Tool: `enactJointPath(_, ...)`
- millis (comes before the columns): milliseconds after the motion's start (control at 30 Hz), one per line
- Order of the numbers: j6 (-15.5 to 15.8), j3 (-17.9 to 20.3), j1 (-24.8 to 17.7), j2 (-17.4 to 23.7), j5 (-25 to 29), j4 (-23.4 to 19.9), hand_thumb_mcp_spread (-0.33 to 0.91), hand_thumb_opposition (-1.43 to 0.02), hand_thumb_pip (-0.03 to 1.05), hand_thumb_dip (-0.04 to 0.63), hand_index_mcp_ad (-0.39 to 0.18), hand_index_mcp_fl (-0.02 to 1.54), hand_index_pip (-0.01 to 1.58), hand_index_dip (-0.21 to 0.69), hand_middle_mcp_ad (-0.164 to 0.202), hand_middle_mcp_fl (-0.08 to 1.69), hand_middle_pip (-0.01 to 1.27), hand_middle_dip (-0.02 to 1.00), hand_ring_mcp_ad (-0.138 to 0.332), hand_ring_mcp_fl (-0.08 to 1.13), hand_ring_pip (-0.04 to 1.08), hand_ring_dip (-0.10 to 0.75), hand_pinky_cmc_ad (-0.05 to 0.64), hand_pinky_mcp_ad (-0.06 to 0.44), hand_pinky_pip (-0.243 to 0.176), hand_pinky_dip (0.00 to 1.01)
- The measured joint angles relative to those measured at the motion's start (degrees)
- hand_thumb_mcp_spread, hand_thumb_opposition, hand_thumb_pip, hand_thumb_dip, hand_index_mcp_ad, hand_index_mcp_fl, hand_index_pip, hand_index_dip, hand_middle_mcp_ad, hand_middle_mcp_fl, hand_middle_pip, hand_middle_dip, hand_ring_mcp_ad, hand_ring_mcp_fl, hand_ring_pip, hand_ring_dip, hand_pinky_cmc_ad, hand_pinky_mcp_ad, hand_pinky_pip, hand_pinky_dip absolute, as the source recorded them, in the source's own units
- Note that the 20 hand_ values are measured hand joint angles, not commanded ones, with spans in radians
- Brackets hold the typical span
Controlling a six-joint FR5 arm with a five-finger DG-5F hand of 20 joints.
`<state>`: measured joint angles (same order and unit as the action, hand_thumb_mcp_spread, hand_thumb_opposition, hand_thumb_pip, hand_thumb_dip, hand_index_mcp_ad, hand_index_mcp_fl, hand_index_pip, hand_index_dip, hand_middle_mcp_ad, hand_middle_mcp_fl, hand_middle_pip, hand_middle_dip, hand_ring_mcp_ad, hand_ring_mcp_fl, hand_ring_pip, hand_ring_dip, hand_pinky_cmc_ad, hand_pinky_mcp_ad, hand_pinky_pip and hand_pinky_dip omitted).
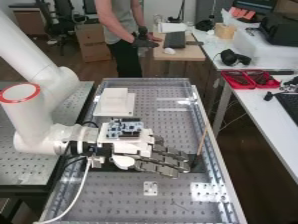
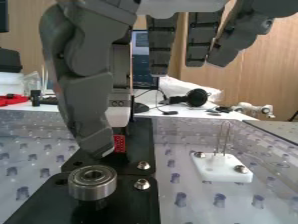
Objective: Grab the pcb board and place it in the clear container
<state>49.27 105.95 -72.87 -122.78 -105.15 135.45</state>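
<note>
The blue pcb board (image 1: 125, 128), with dark connectors along its edges, sits face-up on the back of the hand (image 1: 163, 161).

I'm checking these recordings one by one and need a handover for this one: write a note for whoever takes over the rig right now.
Hand: open, fingers straight, over the perforated bench.
Blue circuit board: on the back of the hand, near the wrist.
Done: no board in the fingers.
Left, likely: grasp the board to be moved (not the blue one), then place it in the clear container.

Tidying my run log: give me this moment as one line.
hand: open, over bench | blue circuit board: on back of hand | bearing: over black plate
</note>
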Motion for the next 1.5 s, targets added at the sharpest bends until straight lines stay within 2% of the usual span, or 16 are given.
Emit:
enactJointPath(867,0.1,-2.3,0.5,-1.5,-0.9,1.8,0.71,-0.83,0.39,0.236,-0.223,0.29,1.53,0.154,0.047,0.11,0.14,0.19,0.152,0.06,0.10,0.073,0.328,0.136,-0.058,0.20)
enactJointPath(1033,0.0,-2.5,0.6,-1.7,-1.1,1.7,0.73,-0.83,0.40,0.236,-0.239,0.37,1.54,0.145,0.051,0.11,0.14,0.19,0.152,0.06,0.10,0.073,0.328,0.136,-0.058,0.20)
enactJointPath(1367,-1.4,-2.0,0.5,-1.3,-1.1,0.6,0.74,-0.86,0.40,0.234,-0.236,0.53,1.42,0.124,0.051,0.13,0.14,0.19,0.152,0.06,0.10,0.073,0.328,0.136,-0.058,0.20)
enactJointPath(1500,-2.1,-1.6,0.5,-0.1,-0.9,0.2,0.73,-0.87,0.40,0.237,-0.234,0.54,1.42,0.112,0.051,0.14,0.14,0.19,0.152,0.06,0.10,0.073,0.328,0.136,-0.058,0.20)
